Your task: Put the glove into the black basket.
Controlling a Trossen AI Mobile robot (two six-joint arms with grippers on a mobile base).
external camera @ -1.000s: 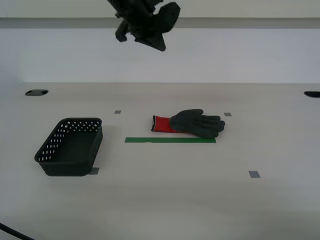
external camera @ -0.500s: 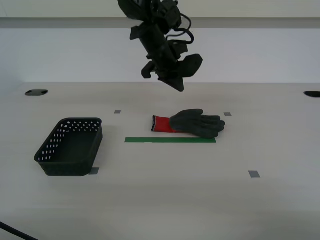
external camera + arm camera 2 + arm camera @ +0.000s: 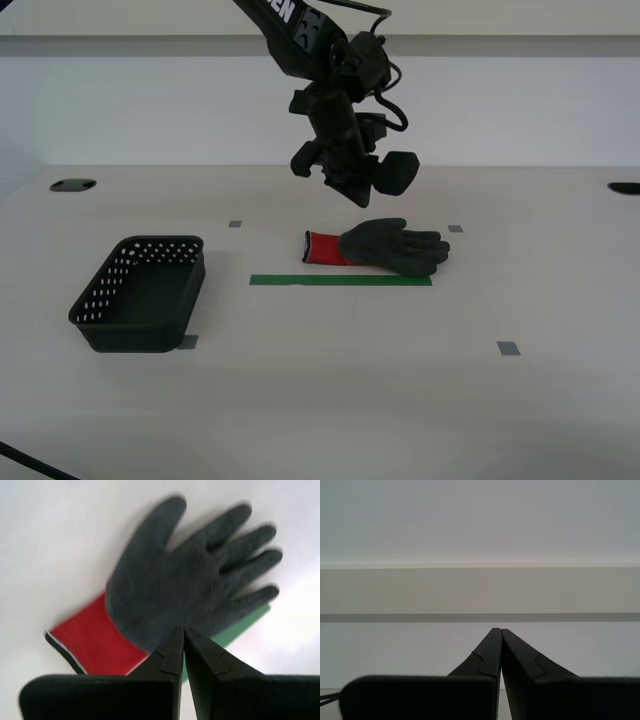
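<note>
The glove (image 3: 385,246) lies flat on the table, dark grey with a red cuff pointing to the exterior view's left. It fills the second wrist view (image 3: 190,585). My second gripper (image 3: 352,192) hangs just above the glove, near its cuff, with its jaws shut and empty; in its own view the gripper (image 3: 181,630) sits over the palm's edge. The black basket (image 3: 142,292) stands at the exterior view's left, empty, well apart from the glove. My first gripper (image 3: 497,631) is shut and faces a bare wall; it does not show in the exterior view.
A green tape strip (image 3: 340,280) lies just in front of the glove. Small grey tape squares (image 3: 509,348) dot the table. Dark holes sit at the far table corners (image 3: 72,185). A wall runs behind the table.
My second gripper has come down from the top of the exterior view and moved right, ending just above the glove. The glove and the basket have not moved.
</note>
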